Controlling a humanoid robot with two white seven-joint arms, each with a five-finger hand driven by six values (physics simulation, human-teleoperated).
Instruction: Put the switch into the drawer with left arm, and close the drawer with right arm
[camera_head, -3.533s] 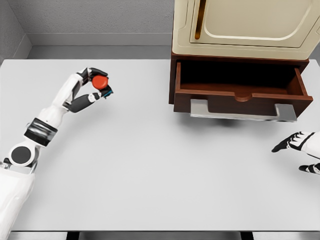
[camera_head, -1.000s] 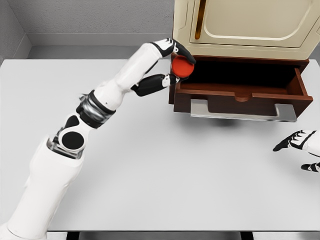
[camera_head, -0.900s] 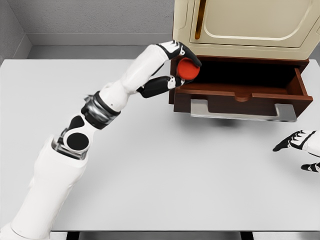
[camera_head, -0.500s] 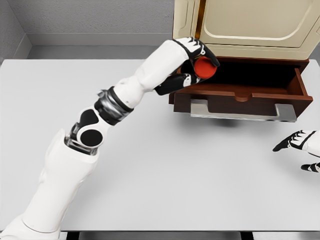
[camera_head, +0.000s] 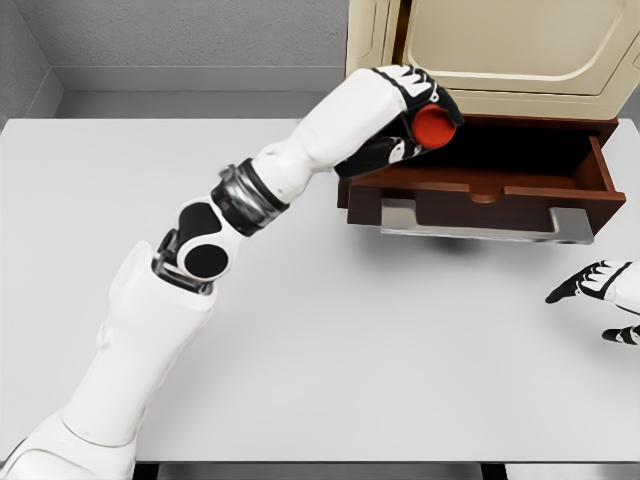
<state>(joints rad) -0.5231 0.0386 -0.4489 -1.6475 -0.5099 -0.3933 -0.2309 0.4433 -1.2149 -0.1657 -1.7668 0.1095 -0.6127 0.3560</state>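
My left hand is shut on the switch, a small object with a round red cap, and holds it above the left part of the open drawer. The drawer is dark brown wood with a grey metal handle and juts out from under a cream cabinet. Its inside is dark and appears to hold nothing. My right hand rests open on the table at the right edge, below and to the right of the drawer front.
The white table stretches across the view, with a grey wall behind it. The cream cabinet's door stands shut just above my left hand. My left arm crosses the table diagonally from the lower left.
My left arm carried the switch from the table's left side up and right to over the drawer's left part. The right hand stayed in place.
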